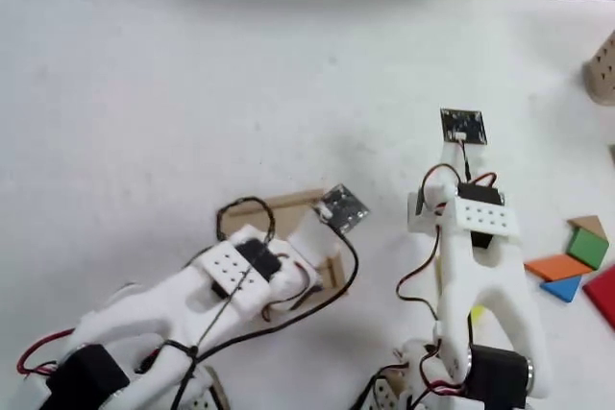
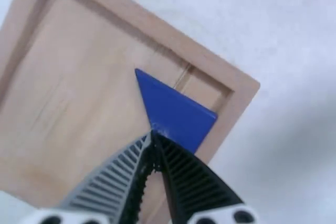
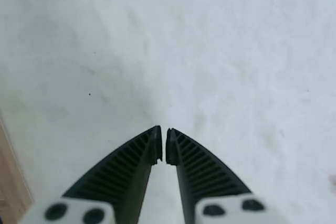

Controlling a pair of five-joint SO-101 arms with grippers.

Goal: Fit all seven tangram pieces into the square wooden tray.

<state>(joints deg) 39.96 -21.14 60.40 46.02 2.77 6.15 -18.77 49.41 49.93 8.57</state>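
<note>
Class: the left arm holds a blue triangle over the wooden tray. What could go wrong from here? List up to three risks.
1. The left claw pinches the blue triangle only at one edge, so it may twist or slip.
2. The triangle's corner seems to overlap the rim of the tray; released here, it might rest tilted.
3. The orange piece and its neighbours lie far from the tray, so carrying them over could crowd both arms there.
</note>
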